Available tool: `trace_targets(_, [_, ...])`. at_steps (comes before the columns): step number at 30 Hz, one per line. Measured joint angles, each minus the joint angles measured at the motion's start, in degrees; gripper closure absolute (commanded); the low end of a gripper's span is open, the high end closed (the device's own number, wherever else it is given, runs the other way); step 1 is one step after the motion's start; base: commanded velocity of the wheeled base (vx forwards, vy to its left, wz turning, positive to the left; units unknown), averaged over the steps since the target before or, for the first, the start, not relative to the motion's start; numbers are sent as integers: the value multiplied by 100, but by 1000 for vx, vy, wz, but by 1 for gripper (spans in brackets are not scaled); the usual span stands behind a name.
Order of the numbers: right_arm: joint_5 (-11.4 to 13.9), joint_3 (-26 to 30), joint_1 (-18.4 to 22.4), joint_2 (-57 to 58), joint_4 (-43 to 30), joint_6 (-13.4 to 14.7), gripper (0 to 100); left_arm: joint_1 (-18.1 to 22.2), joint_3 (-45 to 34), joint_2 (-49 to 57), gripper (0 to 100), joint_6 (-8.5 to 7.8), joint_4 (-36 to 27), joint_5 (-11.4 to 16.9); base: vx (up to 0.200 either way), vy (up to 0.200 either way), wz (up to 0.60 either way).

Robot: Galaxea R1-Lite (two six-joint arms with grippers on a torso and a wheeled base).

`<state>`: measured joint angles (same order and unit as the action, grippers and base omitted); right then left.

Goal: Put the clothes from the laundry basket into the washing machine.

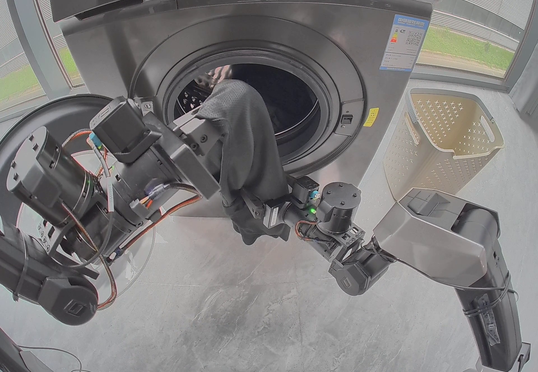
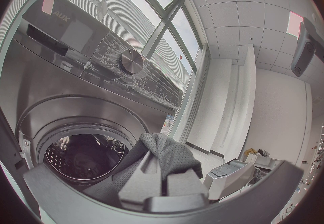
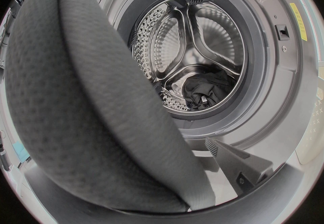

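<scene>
A dark grey garment [image 1: 249, 143] hangs in front of the washing machine's [image 1: 235, 14] open drum mouth [image 1: 291, 104]. My left gripper [image 1: 216, 123] is shut on its upper end; in the left wrist view the cloth [image 2: 168, 153] drapes over the shut gripper [image 2: 162, 180]. My right gripper [image 1: 249, 210] is low at the garment's bottom end, open. One of its fingers [image 3: 236, 164] shows bare, while the garment [image 3: 84, 99] covers the other side. A black piece of clothing [image 3: 206, 89] lies inside the drum.
The machine's round door [image 1: 73, 104] stands swung open on the left, behind my left arm. The cream laundry basket [image 1: 448, 132] stands on the floor right of the machine, with no clothes showing inside. Grey floor lies open in front.
</scene>
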<state>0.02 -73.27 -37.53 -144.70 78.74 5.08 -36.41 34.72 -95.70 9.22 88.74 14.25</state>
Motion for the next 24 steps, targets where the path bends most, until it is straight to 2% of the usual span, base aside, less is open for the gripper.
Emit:
trace_targets(1, [-5,-41,0,-22,6,4,100,0,0,0,100,4,0,0,0,0,0])
trace_targets(6, [-80,-168,17,-65,74,33,100,52,11,-6,100,22,-6,-32,0,0,0])
trace_targets(11, [-82,-60,123,38,121,38,100,135,23,-37,100,41,-20,-44,0,0,0])
trace_targets(24, [-51,1447,350,1097,441,57,100,830,-118,-378,100,-2,-33,-20,0,0,0])
